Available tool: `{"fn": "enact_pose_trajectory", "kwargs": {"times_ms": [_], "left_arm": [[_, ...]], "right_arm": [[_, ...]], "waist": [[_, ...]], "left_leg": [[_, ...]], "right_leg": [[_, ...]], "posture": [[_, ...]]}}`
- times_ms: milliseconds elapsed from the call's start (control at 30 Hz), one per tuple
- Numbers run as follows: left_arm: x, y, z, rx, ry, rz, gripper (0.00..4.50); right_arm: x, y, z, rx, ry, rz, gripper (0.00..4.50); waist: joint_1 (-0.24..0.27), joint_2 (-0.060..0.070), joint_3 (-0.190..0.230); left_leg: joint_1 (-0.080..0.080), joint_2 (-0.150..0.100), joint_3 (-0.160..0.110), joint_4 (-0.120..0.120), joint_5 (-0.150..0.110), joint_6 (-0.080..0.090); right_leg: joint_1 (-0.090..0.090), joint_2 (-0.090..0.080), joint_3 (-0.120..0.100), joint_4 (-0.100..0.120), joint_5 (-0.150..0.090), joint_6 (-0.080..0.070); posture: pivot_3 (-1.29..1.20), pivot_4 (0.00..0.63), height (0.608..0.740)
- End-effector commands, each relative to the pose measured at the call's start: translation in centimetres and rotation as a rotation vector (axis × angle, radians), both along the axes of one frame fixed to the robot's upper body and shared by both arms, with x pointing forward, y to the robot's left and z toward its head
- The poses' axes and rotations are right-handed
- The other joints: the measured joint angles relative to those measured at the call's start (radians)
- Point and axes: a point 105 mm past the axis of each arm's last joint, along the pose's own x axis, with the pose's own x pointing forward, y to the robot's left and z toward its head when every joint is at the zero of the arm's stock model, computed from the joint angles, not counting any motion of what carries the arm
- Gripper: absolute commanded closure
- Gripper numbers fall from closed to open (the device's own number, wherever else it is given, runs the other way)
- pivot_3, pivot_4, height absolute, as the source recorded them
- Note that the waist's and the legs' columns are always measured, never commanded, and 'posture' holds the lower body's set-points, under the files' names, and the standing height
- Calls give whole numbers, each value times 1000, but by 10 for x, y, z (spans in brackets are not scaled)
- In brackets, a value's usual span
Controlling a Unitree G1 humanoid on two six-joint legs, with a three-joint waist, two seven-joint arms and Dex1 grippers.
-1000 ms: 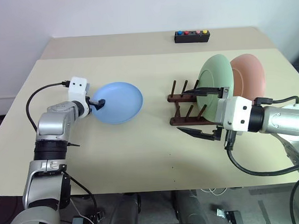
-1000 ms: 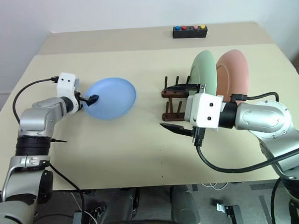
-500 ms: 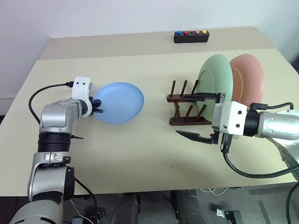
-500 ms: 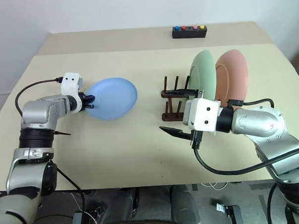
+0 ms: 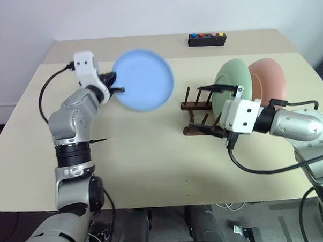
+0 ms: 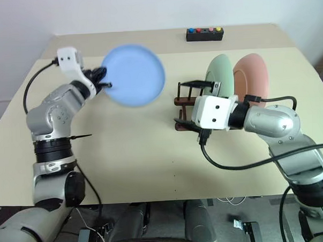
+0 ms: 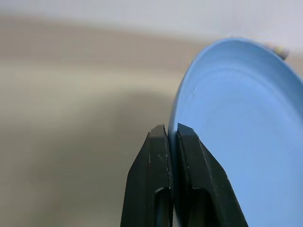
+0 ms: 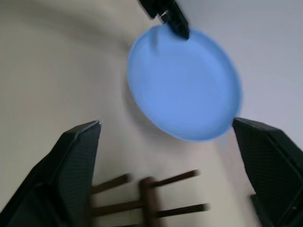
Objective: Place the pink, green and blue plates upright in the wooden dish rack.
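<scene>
Carrying the blue plate [image 5: 143,80] clamped in the left gripper [image 5: 116,90], right gripper [image 5: 210,109] spread wide by the rack [image 5: 197,130]; next it needs standing between the free pegs.

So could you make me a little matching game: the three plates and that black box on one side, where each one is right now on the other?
Things:
1. blue plate
2. green plate
3. pink plate
4. black box with coloured buttons

Places:
A. at the far edge of the table
B. upright in the wooden dish rack, at its right end
C. held up off the table by the left gripper
D. upright in the rack, just left of another plate

Pairs: 1-C, 2-D, 3-B, 4-A
</scene>
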Motion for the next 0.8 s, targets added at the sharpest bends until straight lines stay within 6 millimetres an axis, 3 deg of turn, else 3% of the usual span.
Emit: {"fn": "enact_pose_trajectory", "kwargs": {"times_ms": [33,200,333,500,600,800], "left_arm": [[-15,-19,47,-22,-159,3,4464],[-26,-47,65,-7,-191,-2,4464],[-38,-77,72,17,-204,-78,4464],[-51,-97,81,62,-261,-124,4464],[-56,-101,84,85,-290,-140,4500],[-59,-102,88,55,-292,-165,4500]], "right_arm": [[8,2,13,-42,-136,-23,0],[24,4,17,-100,-246,-60,0],[28,7,18,-123,-285,-58,0],[30,13,11,-155,-284,-40,0],[30,17,9,-152,-277,-37,834],[34,18,5,-171,-265,-54,3856]], "waist": [[0,0,0],[-3,0,0],[-2,0,0],[-4,0,0],[-5,0,0],[-2,0,0]], "left_leg": [[0,0,0,0,0,0],[0,0,0,0,0,0],[0,0,0,0,0,0],[0,0,0,0,0,0],[0,0,0,0,0,0],[0,0,0,0,0,0]], "right_leg": [[0,0,0,0,0,0],[0,0,0,0,0,0],[0,0,0,0,0,0],[0,0,0,-1,0,0],[0,0,0,0,0,0],[0,0,0,0,0,0]], "posture": [[0,150,740],[0,150,740],[0,150,740],[0,150,740],[0,150,740],[0,150,740]]}}
